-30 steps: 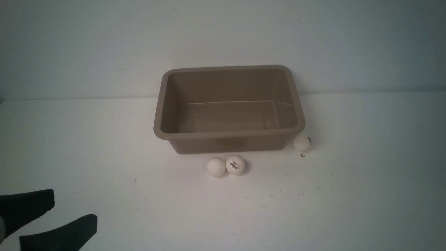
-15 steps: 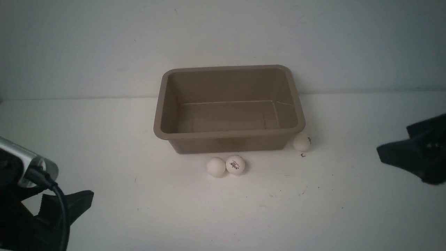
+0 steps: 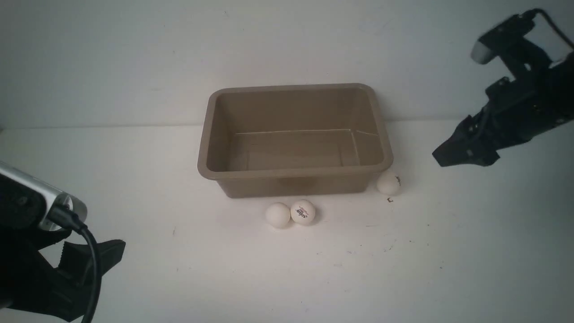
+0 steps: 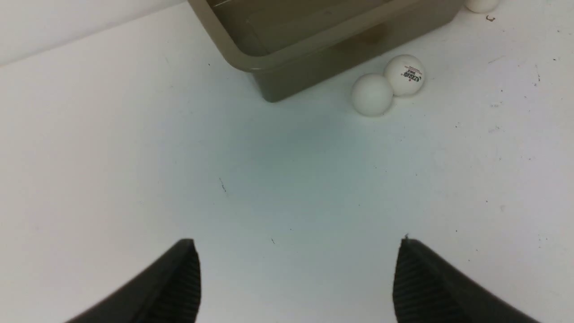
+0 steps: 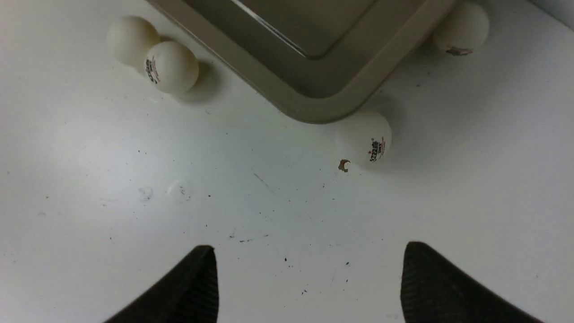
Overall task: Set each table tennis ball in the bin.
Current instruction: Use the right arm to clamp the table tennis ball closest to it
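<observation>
The taupe bin [image 3: 291, 172] stands empty at the table's middle. Two white table tennis balls [image 3: 278, 215] [image 3: 302, 211] touch each other in front of it; the right one shows a logo. Another ball [image 3: 388, 183] rests at the bin's front right corner. In the right wrist view a further ball [image 5: 462, 27] lies against the bin's right side. My left gripper [image 4: 297, 241] is open and empty, high at the near left, far from the balls. Raised at the right, my right gripper [image 5: 310, 246] is open and empty, above the table near the corner ball [image 5: 364, 140].
A small brown chip [image 3: 389, 200] lies on the white table just in front of the corner ball. A pale wall rises close behind the bin. The left arm's cable and camera housing [image 3: 58, 208] fill the lower left corner.
The right arm came into view at the right edge and came down toward the bin. The left arm pushed further into view at the lower left. Balls and bin have not moved.
</observation>
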Available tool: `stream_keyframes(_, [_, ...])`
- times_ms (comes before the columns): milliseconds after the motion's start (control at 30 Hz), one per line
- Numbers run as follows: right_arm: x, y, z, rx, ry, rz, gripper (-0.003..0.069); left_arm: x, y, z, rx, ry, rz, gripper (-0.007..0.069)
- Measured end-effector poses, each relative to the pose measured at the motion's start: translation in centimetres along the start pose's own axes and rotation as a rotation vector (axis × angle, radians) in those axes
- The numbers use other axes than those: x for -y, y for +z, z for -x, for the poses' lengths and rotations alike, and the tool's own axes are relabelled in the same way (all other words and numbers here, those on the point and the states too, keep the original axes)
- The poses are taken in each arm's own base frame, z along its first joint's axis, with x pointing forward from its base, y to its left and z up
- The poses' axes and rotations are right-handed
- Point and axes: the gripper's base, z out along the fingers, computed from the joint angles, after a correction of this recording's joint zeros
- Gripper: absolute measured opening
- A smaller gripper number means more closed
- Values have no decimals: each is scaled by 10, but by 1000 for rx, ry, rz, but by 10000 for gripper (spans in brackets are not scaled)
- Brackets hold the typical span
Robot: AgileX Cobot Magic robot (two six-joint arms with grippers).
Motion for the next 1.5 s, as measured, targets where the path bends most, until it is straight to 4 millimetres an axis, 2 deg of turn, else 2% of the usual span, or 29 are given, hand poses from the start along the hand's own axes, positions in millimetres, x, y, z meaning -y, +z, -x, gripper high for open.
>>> stream_keyframes(200, [22, 30, 10, -51, -39, 48, 494, 0, 0, 0, 1, 2, 1, 520])
stream_keyframes(433, [42, 71, 8, -113, -82, 94, 494, 0, 0, 0, 1, 2, 1, 520])
stream_keyframes(667, [52, 112, -3, -143, -49, 153, 494, 0, 0, 0, 1, 1, 0, 520])
stream_keyframes(800, [53, 133, -1, -135, -68, 158, 494, 0, 0, 0, 1, 2, 0, 520])
stream_keyframes(1000, [47, 151, 11, -123, -135, 114, 494, 0, 0, 0, 1, 1, 0, 520])
stream_keyframes(1500, [48, 159, 13, -116, -154, 76, 494, 1, 0, 1, 10, -17, -11, 520])
